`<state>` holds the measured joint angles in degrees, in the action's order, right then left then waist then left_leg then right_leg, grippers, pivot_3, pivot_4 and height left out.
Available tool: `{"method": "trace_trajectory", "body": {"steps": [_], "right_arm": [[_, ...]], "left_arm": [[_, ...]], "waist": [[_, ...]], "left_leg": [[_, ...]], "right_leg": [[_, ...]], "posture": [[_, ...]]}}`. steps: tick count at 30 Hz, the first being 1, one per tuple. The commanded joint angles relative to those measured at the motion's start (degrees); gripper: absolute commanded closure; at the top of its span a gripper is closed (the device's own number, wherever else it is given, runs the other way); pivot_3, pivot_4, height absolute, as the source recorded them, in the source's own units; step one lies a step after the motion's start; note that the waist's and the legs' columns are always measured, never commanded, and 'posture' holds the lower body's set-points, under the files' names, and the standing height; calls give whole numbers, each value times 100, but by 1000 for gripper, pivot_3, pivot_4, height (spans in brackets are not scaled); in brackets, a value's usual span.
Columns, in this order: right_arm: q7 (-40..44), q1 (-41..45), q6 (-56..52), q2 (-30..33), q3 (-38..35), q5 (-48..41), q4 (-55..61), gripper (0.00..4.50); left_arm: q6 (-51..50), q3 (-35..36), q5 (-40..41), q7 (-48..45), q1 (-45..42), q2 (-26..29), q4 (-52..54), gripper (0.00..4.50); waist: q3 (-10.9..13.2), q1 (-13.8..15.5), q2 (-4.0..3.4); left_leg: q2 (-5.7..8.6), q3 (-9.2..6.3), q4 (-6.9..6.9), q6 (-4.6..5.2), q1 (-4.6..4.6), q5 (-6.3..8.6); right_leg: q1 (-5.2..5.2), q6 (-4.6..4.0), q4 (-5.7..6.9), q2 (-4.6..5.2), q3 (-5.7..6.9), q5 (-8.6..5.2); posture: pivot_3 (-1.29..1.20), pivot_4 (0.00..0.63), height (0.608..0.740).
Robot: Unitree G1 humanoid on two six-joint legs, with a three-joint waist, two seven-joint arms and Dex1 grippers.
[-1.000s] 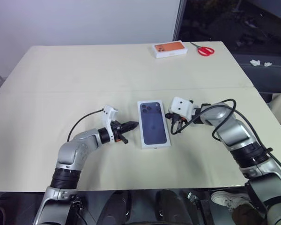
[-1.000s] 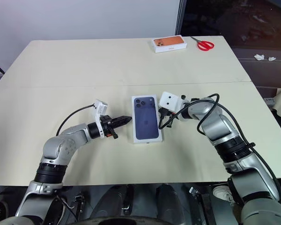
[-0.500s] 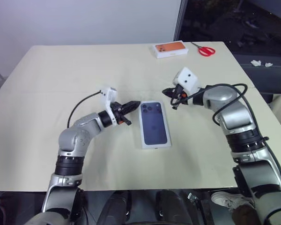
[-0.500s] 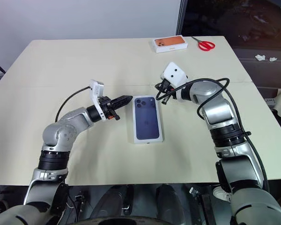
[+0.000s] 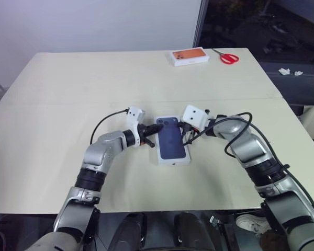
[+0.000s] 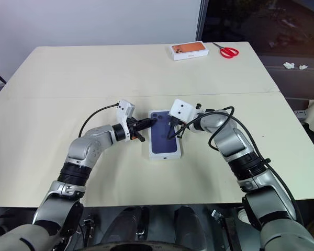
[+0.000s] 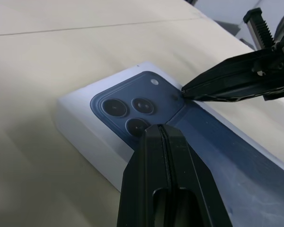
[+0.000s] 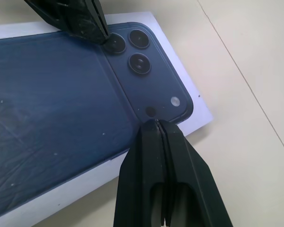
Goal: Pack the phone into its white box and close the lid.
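**A:** ok so where's everything sitting? The lid [image 5: 172, 140] is flat on the tabletop [image 5: 68, 94], near the middle, blue phone picture facing up, camera cluster at the end away from the robot. It looks seated on the box, so I can't see the phone itself or the base under it.

**B:** yeah same. What about the claws?

**A:** Left claw [image 5: 149, 140] is pinched fully together, nothing in it. It comes in from the lid's left side, and its tip is at the lid's far-left corner, right over the printed lenses. From the left wrist view the tip [image 7: 162, 137] sits at the printed camera cluster, looks like it's touching or just above, can't tell which.

**B:** and the right one?

**A:** Right claw [image 5: 185, 129] is also clamped tight with nothing held. It's on the lid's right side, at the same far end, pointing down and in. In the right wrist view its tip [image 8: 153, 126] is just at the edge of the printed camera block, near the lid's white border. The two tips are close to each other across that end of the lid.

**B:** anything else around?

**A:** A white box with an orange phone picture [image 5: 189, 56] is well beyond the lid at the far edge, and red scissors [image 5: 228, 57] are just right of it.
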<state>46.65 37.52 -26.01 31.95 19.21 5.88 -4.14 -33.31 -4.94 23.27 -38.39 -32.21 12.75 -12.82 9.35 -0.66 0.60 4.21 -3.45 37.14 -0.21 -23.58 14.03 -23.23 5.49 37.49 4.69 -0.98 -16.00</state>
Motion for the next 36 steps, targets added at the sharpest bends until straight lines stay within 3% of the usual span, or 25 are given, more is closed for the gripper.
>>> {"method": "trace_trajectory", "body": {"steps": [1, 9, 20, 24, 29, 30, 32, 33, 36], "right_arm": [[30, 26, -25, -13, 0, 71, -45, 4471], [849, -421, -324, 260, -178, -570, 713, 4471], [2215, -1256, -973, 1223, -69, -1524, 2164, 4471], [1992, -1253, -950, 1186, 17, -1382, 2093, 4471], [1530, -969, -1133, 741, -337, -1566, 1722, 4471], [1494, -862, -1370, 651, -521, -1759, 1663, 4496], [1424, -738, -1611, 607, -781, -1975, 1590, 3954], [1379, -731, -1599, 627, -869, -1999, 1588, 3628], [1308, -784, -1652, 703, -1229, -2197, 1634, 2106]], "left_arm": [[13, 17, -111, 42, 39, 20, 7, 4500], [-370, 38, 315, -318, 501, 182, 883, 4500], [-1009, -764, 508, -1527, 1424, 1347, 2268, 4500], [-935, -930, 403, -1771, 1628, 1744, 2453, 4500], [-826, -485, 488, -1330, 1469, 1489, 2204, 4500], [-873, -301, 602, -1295, 1424, 1483, 2201, 4253], [-858, 48, 717, -1259, 1360, 1583, 2180, 3669], [-820, 224, 752, -1259, 1353, 1670, 2168, 3160], [-787, 820, 941, -1370, 1433, 2013, 2048, 1648]], "waist": [[0, 0, 0], [0, -1, 0], [0, 4, -2], [-3, 3, -4], [-5, 11, -3], [-4, 17, -2], [-2, 21, -1], [-2, 17, -1], [1, 6, -2]], "left_leg": [[0, 0, 0, 0, 0, 0], [-1, -1, -1, 2, 0, 1], [-5, -2, -9, 40, 7, 25], [-9, -4, -12, 42, 16, 27], [-8, -7, -13, 46, 27, 30], [-8, -7, -12, 46, 26, 30], [-7, -8, -10, 46, 19, 30], [-6, -8, -8, 46, 13, 30], [-6, -7, -14, 45, 4, 30]], "right_leg": [[0, 0, 0, 0, 0, 0], [0, 0, -1, 1, -5, 0], [11, -1, -18, 4, -5, -1], [23, -2, -26, 6, -4, -1], [41, -2, -34, 11, 0, -1], [40, -2, -33, 11, 1, -1], [32, -2, -29, 10, 2, -1], [24, -2, -28, 10, 2, -1], [10, -2, -29, 9, 0, -1]], "posture": [[0, 150, 740], [0, 150, 740], [0, 150, 740], [0, 150, 740], [0, 150, 740], [0, 150, 740], [0, 150, 740], [0, 150, 740], [0, 150, 740]]}}
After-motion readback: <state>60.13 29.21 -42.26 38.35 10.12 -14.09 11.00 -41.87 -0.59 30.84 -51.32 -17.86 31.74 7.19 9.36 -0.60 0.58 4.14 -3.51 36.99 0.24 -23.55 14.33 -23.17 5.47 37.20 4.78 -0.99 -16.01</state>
